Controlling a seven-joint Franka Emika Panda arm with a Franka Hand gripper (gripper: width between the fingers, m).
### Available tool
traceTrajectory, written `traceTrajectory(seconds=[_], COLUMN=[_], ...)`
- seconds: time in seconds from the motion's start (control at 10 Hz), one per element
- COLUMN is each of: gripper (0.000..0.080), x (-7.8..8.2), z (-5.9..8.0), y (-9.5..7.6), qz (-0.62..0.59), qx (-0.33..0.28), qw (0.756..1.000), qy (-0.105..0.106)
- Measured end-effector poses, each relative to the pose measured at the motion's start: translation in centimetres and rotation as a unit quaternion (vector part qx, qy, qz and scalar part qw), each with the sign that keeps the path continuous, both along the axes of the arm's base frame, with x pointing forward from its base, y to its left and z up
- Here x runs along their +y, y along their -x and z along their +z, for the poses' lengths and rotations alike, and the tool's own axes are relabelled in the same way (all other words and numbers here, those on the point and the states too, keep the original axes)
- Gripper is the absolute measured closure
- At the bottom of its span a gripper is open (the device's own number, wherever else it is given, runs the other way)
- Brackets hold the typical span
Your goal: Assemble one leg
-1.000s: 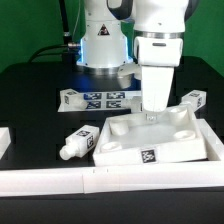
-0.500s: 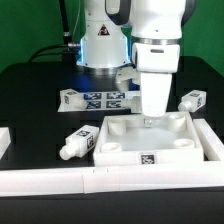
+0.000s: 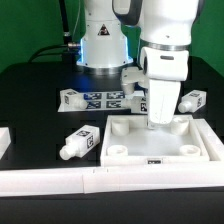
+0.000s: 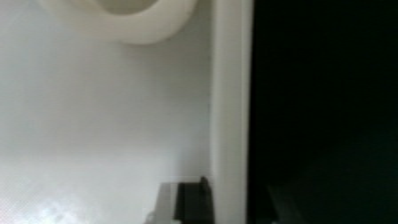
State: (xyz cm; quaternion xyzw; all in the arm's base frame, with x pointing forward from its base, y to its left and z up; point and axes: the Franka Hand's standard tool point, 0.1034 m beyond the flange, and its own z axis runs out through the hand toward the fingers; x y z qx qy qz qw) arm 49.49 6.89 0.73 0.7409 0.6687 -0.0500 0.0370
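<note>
The large white square panel (image 3: 160, 143) with round corner sockets lies flat against the white front wall. My gripper (image 3: 160, 120) stands upright on the panel's far rim, shut on that rim. In the wrist view the panel surface (image 4: 89, 110), one socket (image 4: 134, 15) and the rim show, and my gripper (image 4: 222, 203) straddles the rim with one dark finger (image 4: 187, 203) on the inner side. One leg (image 3: 78, 143) lies on its side to the exterior view's left of the panel. Another leg (image 3: 70, 98) sits by the marker board (image 3: 105, 98). A third leg (image 3: 193, 100) lies to the exterior view's right.
A low white wall (image 3: 60, 180) runs along the table's front edge, with a white block (image 3: 5, 140) at the exterior view's left. The robot base (image 3: 100, 45) stands behind the marker board.
The panel, skewed one second ago, has turned square to the front wall and slid slightly to the exterior view's right with my gripper on its far rim. The legs have not moved.
</note>
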Motion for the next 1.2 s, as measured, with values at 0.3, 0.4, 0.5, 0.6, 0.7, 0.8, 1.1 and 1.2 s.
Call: traceTrajectory(seconds=[0.3,0.4,0.5,0.6,0.7,0.8,1.1,1.2], gripper=[0.064,0.0499,0.0365,0.0365,0.0199,0.0165,0.0152,0.0151], x=[-0.07,-0.09,-0.1,-0.08,0.2,0.42,0.61,0.58], z=[-0.04,-0.06,-0.06,0.01,0.5,0.68,0.7,0.68], y=[0.06,0.06,0.06,-0.01,-0.6,-0.77,-0.8,-0.79], qz=[-0.001,-0.001,-0.001,0.007,0.052,0.069,0.058,0.057], qx=[0.0,0.0,0.0,-0.001,-0.01,-0.011,-0.012,-0.012], qw=[1.0,1.0,1.0,1.0,0.999,0.998,0.998,0.998], qy=[-0.001,-0.001,-0.001,-0.001,-0.003,-0.005,-0.005,-0.005])
